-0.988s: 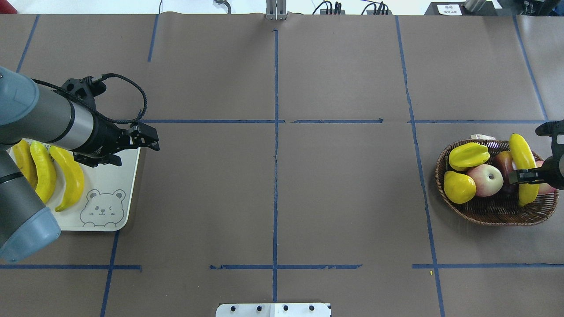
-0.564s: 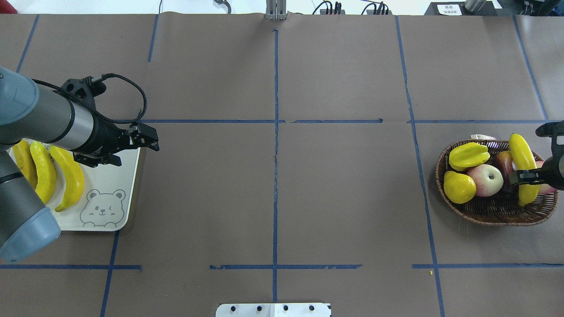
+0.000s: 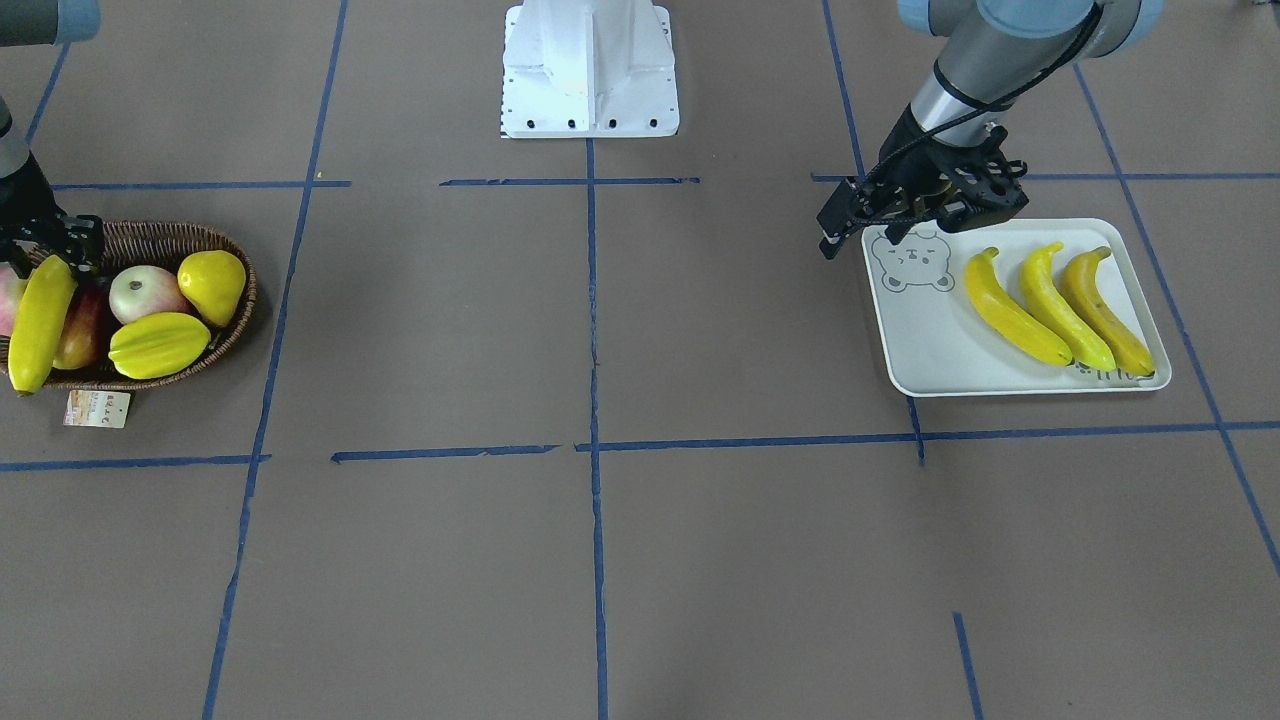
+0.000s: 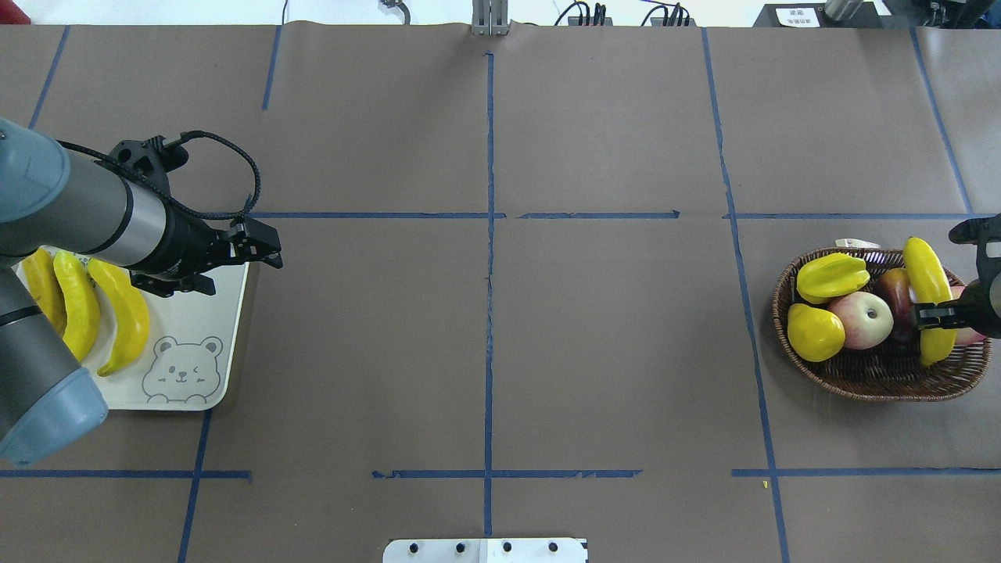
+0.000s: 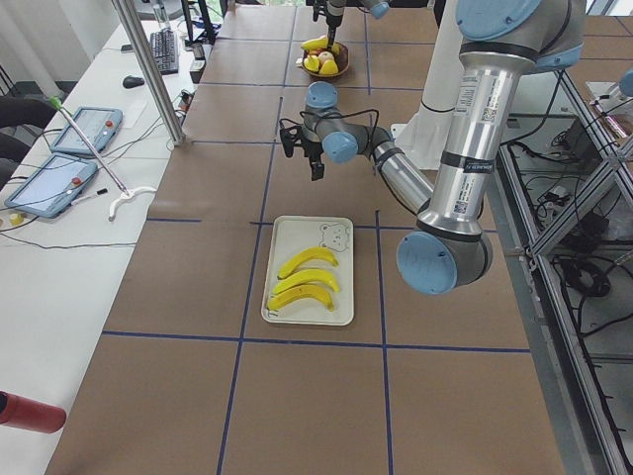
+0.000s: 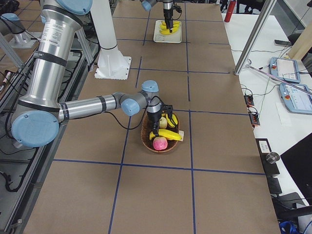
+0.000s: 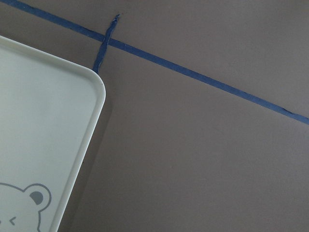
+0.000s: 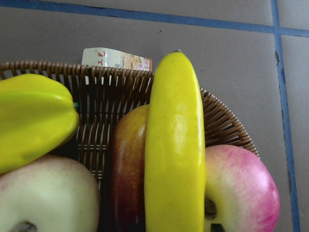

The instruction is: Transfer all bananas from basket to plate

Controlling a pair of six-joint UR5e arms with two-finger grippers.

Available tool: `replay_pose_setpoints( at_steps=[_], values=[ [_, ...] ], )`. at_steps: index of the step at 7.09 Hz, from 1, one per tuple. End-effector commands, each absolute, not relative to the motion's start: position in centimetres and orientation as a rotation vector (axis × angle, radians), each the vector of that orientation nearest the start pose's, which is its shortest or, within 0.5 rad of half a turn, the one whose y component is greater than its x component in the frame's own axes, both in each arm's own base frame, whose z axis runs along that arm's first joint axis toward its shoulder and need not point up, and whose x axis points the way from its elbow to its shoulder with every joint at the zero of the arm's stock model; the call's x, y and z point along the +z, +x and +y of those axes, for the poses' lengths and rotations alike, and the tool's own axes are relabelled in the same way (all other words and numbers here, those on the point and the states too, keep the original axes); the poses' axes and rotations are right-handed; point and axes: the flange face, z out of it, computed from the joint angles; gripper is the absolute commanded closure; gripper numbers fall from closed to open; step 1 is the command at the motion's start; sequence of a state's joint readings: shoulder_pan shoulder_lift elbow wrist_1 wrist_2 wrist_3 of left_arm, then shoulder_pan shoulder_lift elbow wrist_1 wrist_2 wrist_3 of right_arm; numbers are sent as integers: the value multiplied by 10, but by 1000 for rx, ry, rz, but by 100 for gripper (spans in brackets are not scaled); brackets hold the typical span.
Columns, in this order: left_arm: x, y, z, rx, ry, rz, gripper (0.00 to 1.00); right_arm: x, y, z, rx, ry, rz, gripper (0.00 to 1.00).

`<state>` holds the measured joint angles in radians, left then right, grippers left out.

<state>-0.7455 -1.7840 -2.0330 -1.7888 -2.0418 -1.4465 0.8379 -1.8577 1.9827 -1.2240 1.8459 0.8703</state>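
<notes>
One yellow banana [image 4: 925,274] lies across the fruit in the dark wicker basket [image 4: 876,379] at the table's right end. My right gripper [image 4: 934,314] comes down over its middle, fingers closing toward its sides; the right wrist view is filled with the banana [image 8: 176,145]. Three bananas [image 4: 125,313] lie side by side on the pale plate [image 4: 203,320] with the bear print at the left end. My left gripper [image 4: 266,249] hovers open and empty over the plate's far right corner [image 7: 91,82]. From the front, the banana [image 3: 38,320] rests on the basket [image 3: 150,235].
The basket also holds a starfruit [image 4: 833,275], a pear [image 4: 815,332] and apples [image 4: 862,319]. A paper tag [image 3: 97,408] lies beside it. Brown paper with blue tape lines covers the table. The white robot base [image 3: 590,70] stands at the near middle edge.
The right gripper's finger has drawn in toward the banana's side. The banana has not moved, and neither has the left arm.
</notes>
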Motion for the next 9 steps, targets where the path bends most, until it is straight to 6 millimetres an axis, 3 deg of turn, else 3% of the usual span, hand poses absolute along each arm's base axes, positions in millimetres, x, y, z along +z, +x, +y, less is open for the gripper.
replay_pose_setpoints(
  at_steps=[1, 2, 4, 5, 6, 8, 9],
  values=[
    [312, 328, -423, -361, -30, 982, 0, 552, -191, -368, 61, 116, -561, 99],
    [310, 328, -423, -360, -29, 984, 0, 527, -175, -369, 81, 109, -630, 100],
    [309, 327, -422, -359, -27, 987, 0, 458, -101, -372, 154, 95, -778, 100],
    [309, 327, -422, -361, -28, 987, 0, 425, -88, -369, 114, 124, -852, 100],
    [307, 327, -421, -358, -27, 990, 0, 372, -97, -388, 63, 179, -967, 100],
    [291, 335, -420, -363, -22, 1049, 0, 309, -150, -416, 2, 172, -1098, 100],
    [282, 356, -410, -350, -32, 1117, 0, 266, -193, -419, -27, 151, -1170, 100]
  ],
)
